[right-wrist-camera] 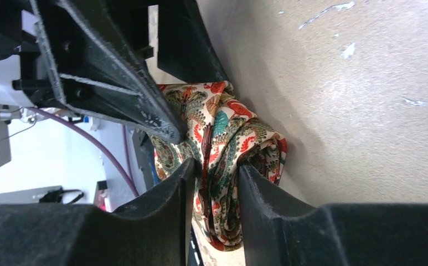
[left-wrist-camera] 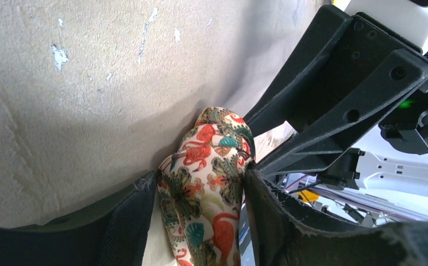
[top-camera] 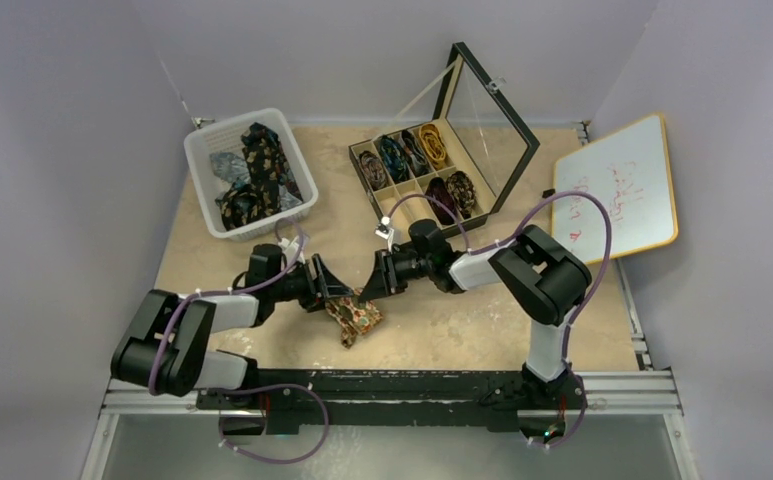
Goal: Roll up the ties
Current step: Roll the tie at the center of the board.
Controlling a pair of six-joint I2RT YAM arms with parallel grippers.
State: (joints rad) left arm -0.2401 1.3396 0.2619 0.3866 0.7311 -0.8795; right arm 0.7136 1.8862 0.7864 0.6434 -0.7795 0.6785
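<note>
Tie (top-camera: 354, 315) in tan-orange floral cloth lies bunched on the tabletop (top-camera: 442, 330), between the left tool (top-camera: 334, 292) and right tool (top-camera: 370, 285), which meet over its upper end, seen from above. From the left wrist, that tool's fingers (left-wrist-camera: 128, 216) pinch the folded cloth between them, the other tool just beside. From the right wrist, its fingers squeeze a fold of the same cloth too.

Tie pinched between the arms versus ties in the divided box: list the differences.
Colour: the pinched tie is cream with orange and teal; the boxed ties look darker. Shape: the pinched tie is bunched; the boxed ties are coiled in compartments. Contact: left end effector and right end effector grip the pinched tie; the boxed ties sit untouched. Both are patterned fabric.
</note>
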